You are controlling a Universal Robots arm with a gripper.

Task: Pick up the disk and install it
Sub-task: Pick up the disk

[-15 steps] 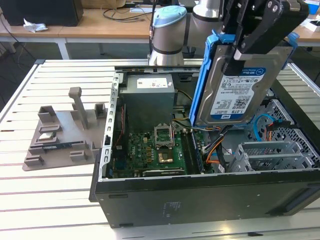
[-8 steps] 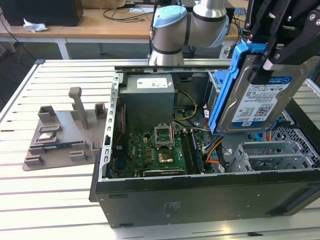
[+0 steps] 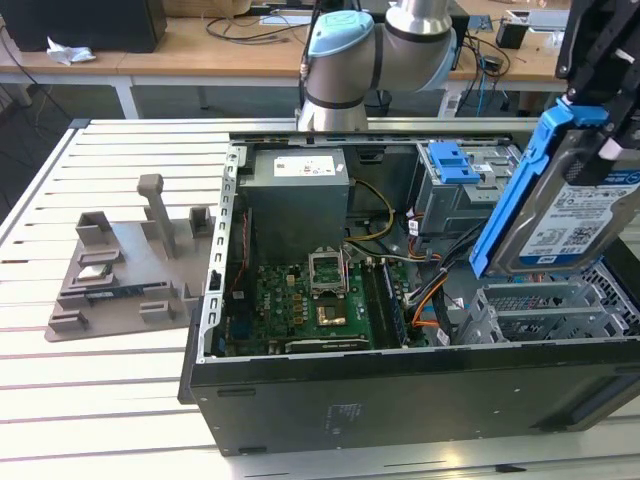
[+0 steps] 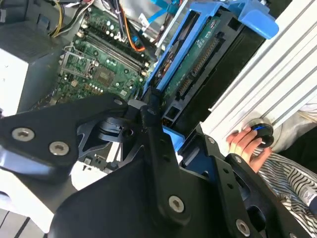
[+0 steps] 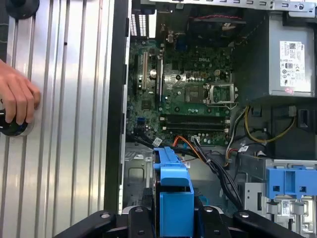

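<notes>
The disk, silver-grey with a barcode label and blue side rails, hangs tilted on edge above the open computer case at the exterior view's right. My gripper is shut on it from above. In the second wrist view the black fingers clamp the disk, whose green circuit-board underside and blue rail face the camera. In the first wrist view the disk's blue rail stands between the fingers of the gripper, over the drive-bay end of the case.
Inside the case lie the motherboard, a grey power-supply box with a white sticker, loose cables and a blue latch handle. A grey fixture sits on the slatted table. A person's hand rests on a black knob beside the case.
</notes>
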